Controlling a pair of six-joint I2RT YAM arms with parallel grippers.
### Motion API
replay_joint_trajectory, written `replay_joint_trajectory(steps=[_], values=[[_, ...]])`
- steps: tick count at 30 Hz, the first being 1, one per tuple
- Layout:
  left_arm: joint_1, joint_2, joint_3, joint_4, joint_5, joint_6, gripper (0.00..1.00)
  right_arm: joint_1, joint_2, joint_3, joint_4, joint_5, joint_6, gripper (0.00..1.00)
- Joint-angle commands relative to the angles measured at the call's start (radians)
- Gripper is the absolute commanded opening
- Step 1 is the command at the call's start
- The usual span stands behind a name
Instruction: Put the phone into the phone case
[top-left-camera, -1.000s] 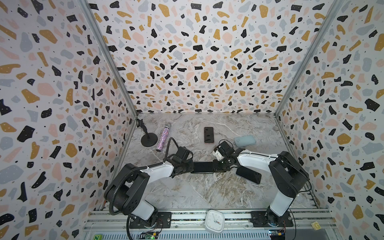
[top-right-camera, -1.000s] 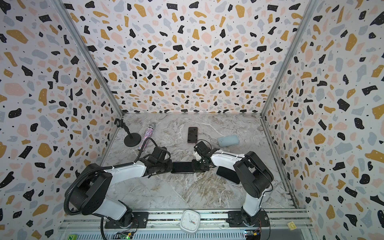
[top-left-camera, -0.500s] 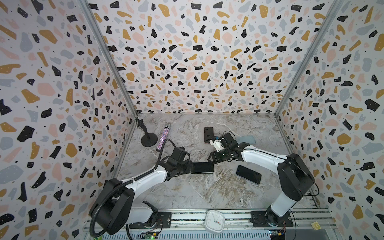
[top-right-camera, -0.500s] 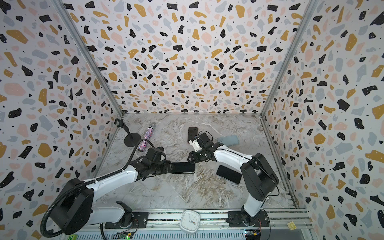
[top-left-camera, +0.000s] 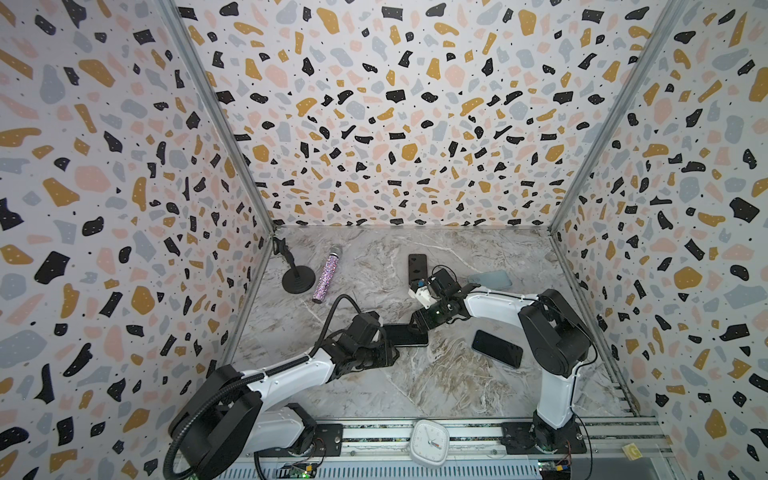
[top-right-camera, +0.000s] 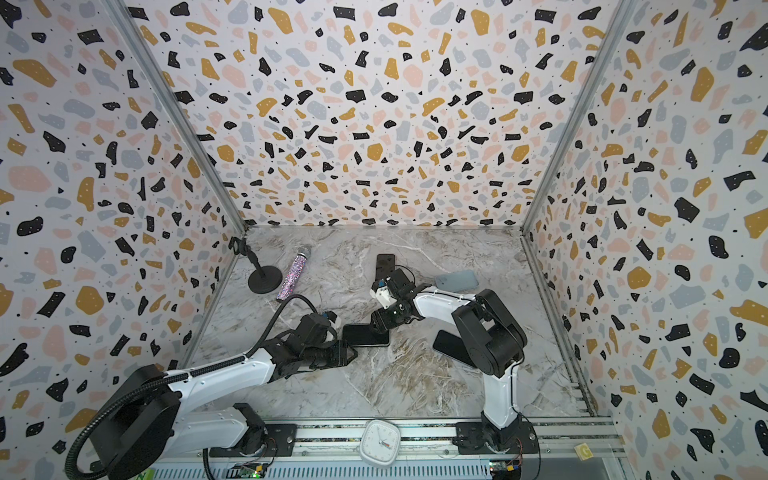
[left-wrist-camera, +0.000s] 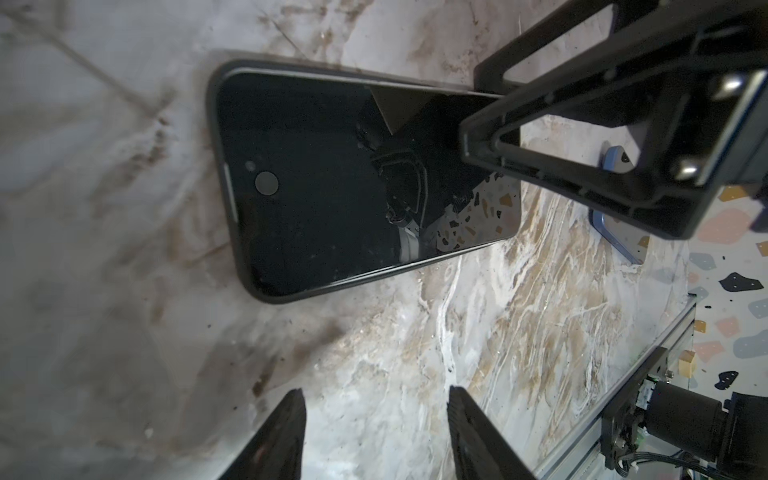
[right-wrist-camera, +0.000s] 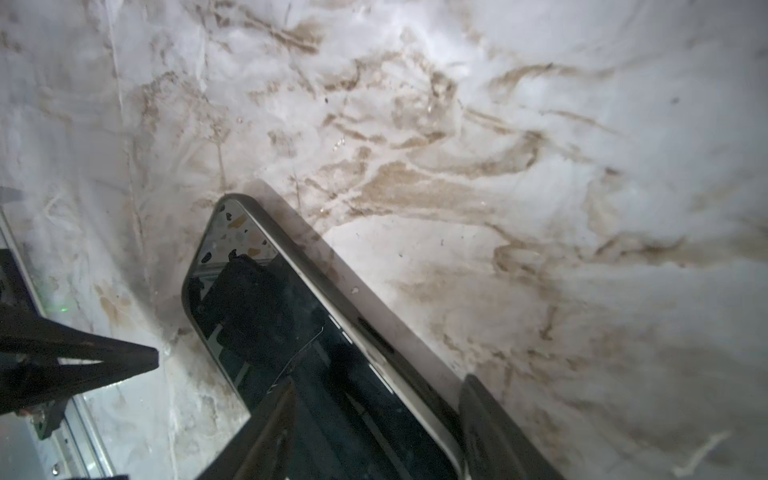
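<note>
A black phone (top-left-camera: 406, 335) (top-right-camera: 365, 335) lies flat and screen up in the middle of the marble table, with the dark rim of a phone case (left-wrist-camera: 214, 124) around it. My left gripper (left-wrist-camera: 376, 397) (top-left-camera: 390, 353) is open just short of the phone's left end, with only bare table between its fingers. My right gripper (right-wrist-camera: 378, 384) (top-left-camera: 417, 324) is open at the phone's right end. One of its fingers hangs over the screen and the other sits beside the phone's long edge (right-wrist-camera: 332, 291). In the left wrist view the right gripper (left-wrist-camera: 540, 124) covers the phone's far end.
A second black phone (top-left-camera: 496, 354) lies near the right arm. Further back are a dark phone-shaped slab (top-left-camera: 417, 266) and a pale blue case (top-left-camera: 490, 279). A glitter microphone (top-left-camera: 327, 276) and its round stand (top-left-camera: 297, 279) are at the back left. A white clock (top-left-camera: 430, 441) sits on the front rail.
Both grippers held the phone's ends a second ago; both have since opened. The left gripper has drawn back off the phone. The phone stays in the same spot.
</note>
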Motion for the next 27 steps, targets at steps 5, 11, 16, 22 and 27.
replay_joint_trajectory(steps=[5, 11, 16, 22, 27], values=[[-0.008, 0.067, 0.032, 0.079, 0.017, -0.006, 0.49, -0.002, -0.066, -0.051, -0.012, -0.054, -0.007, 0.58], [-0.008, 0.162, 0.075, 0.119, 0.033, 0.002, 0.4, 0.016, -0.125, -0.103, -0.014, -0.068, -0.002, 0.52], [-0.003, 0.212, 0.118, 0.121, 0.033, 0.011, 0.3, 0.045, -0.158, -0.153, -0.01, -0.091, 0.007, 0.46], [0.018, 0.25, 0.168, 0.105, 0.036, 0.033, 0.24, 0.078, -0.193, -0.215, 0.03, -0.125, 0.058, 0.43], [0.029, 0.29, 0.201, 0.105, 0.049, 0.046, 0.23, 0.09, -0.213, -0.258, 0.076, -0.146, 0.107, 0.41]])
